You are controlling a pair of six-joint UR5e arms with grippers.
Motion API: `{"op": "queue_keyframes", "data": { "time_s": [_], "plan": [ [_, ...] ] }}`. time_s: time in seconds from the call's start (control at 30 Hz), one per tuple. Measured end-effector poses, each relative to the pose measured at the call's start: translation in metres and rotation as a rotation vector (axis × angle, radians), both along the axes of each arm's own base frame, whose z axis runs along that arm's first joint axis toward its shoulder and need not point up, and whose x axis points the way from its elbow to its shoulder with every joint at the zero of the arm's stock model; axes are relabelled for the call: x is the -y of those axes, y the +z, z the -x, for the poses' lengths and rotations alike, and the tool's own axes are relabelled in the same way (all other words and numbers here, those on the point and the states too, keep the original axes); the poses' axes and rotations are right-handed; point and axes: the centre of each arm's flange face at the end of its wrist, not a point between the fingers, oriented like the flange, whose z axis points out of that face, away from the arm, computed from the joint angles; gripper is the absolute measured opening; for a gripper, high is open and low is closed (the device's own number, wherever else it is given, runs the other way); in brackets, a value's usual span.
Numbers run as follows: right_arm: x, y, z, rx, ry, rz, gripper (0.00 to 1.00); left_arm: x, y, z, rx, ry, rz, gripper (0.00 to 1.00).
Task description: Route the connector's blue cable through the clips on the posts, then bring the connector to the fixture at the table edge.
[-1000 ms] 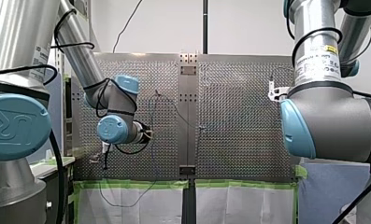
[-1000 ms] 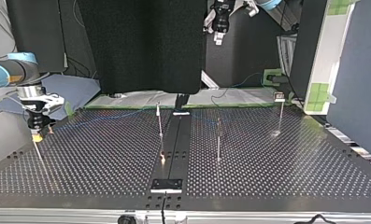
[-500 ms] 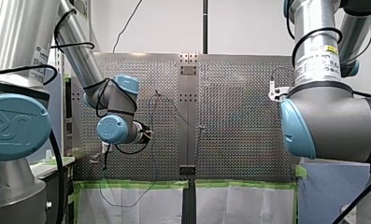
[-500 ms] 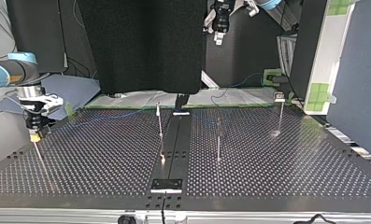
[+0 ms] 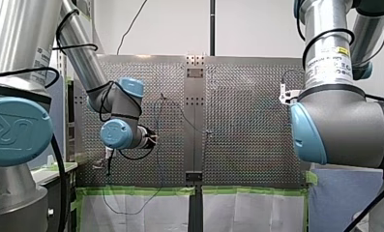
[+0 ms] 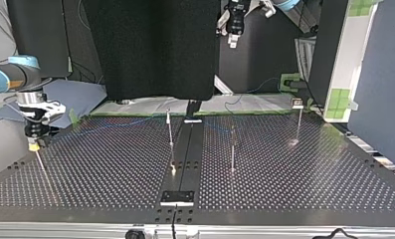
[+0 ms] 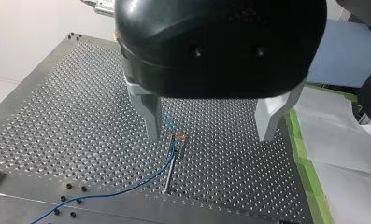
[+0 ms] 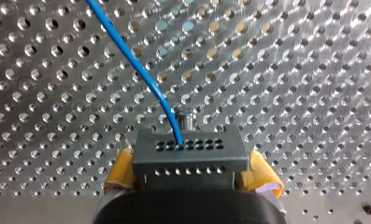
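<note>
Close under the right wrist camera, clenched on the connector (image 8: 190, 154): my right gripper (image 8: 191, 173), yellow pads (image 8: 263, 176) pressed to both its sides. Leaving the connector's face and arching off over the table (image 8: 290, 70), the blue cable (image 8: 141, 74); just past the connector, the tip of a thin post (image 8: 189, 122), near it but not visibly touching. Seen in the top view, edged a little toward that view's left over the last second, and a touch higher, carrying the connector out by the table's rim on that side. Reads as drawing the cable's slack along and beginning the delivery leg rather than more threading; cannot tell which piece is the fixture, nor whether the cable sits in every clip. Farther across the table, upright posts (image 6: 232, 149), unmoved, with the cable trailing low past the middle ones just as a second ago. Farthest back and high above the table, my left gripper (image 7: 210, 135), fingers spread wide and holding nothing, hanging over a clip post (image 7: 176, 149) with the cable passing at its clip; no shift there since the earlier top views, and none in the left arm in the front view.
</note>
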Motion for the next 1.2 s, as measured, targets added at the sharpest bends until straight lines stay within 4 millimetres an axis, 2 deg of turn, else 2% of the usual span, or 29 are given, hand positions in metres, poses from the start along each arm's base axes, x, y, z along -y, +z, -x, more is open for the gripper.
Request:
{"op": "queue_keyframes", "data": {
  "time_s": [1.2],
  "plan": [
    [0.003, -0.002, 0.019, 0.034, -0.171, -0.022, 1.00, 0.000, 0.000, 0.000, -0.001, 0.000, 0.000, 1.00]
  ]
}}
